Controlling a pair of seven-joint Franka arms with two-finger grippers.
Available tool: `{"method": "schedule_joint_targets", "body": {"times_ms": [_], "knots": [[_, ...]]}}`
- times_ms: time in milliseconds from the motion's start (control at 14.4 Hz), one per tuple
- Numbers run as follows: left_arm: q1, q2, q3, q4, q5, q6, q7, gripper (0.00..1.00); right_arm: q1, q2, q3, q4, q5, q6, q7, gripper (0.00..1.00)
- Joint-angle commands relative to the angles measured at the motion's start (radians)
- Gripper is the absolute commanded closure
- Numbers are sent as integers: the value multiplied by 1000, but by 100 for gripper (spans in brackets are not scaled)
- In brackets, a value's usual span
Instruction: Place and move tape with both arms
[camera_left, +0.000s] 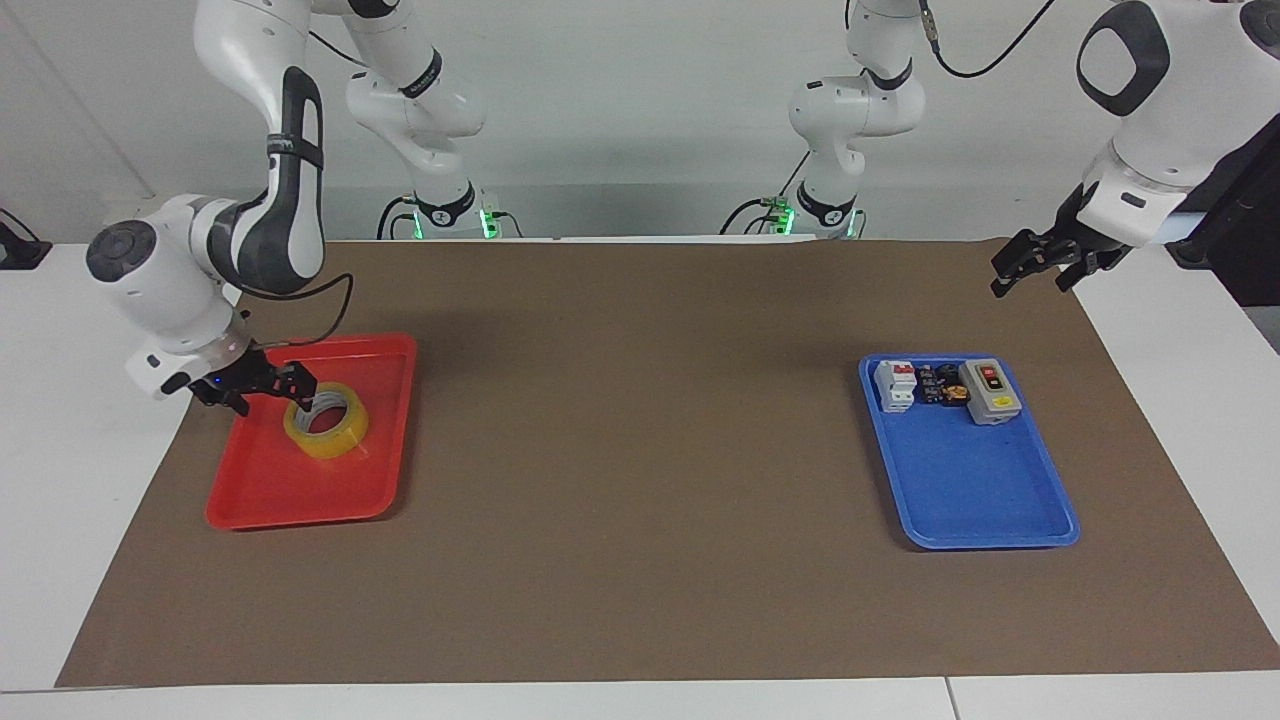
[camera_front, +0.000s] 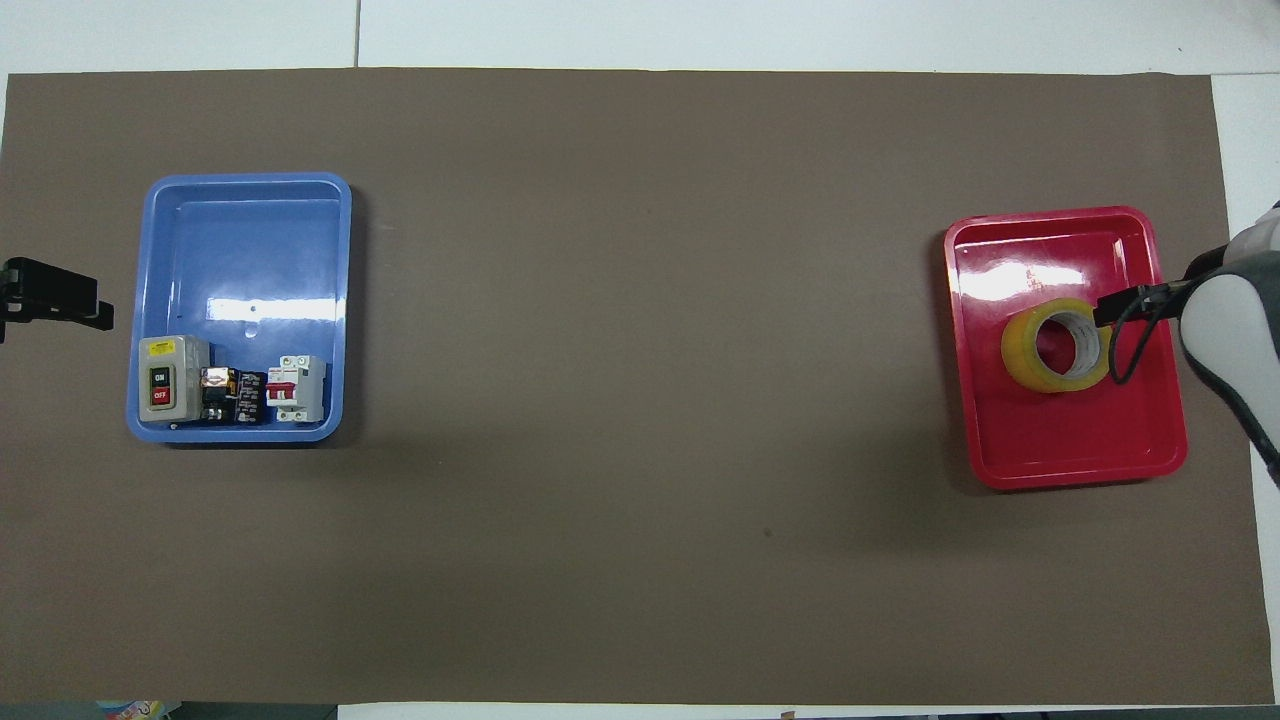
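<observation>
There is one roll of tape (camera_left: 326, 419), one red tray (camera_left: 262, 495) and one blue tray (camera_left: 985, 500). There are three electrical parts (camera_left: 945, 388) together in the blue tray. Two arms (camera_left: 255, 215) stand at the surface (camera_left: 640, 450), with one brown mat (camera_left: 640, 520).

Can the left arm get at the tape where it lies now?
Probably not easily: the tape lies flat in the red tray at the right arm's end, beside the right gripper. The left gripper waits at the other end, past the blue tray.

Right pincer (camera_left: 262, 386) open, left pincer (camera_left: 1035, 262) idle.
</observation>
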Motion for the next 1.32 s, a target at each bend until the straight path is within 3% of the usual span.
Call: {"method": "schedule_joint_targets", "body": {"times_ms": [0,208,554,1248], "knots": [[-7,-25,2,-28,17,17,2,0,-1,-17,9,143,-11,-189,-9,0],[-7,-25,2,-28,17,17,2,0,13,-23,14,284,-11,-376,1,0],[-7,-25,2,-28,17,17,2,0,63,-147,17,326,3,-505,61,0],[-7,-25,2,-28,17,17,2,0,60,-198,26,286,-6,-539,179,0]]}}
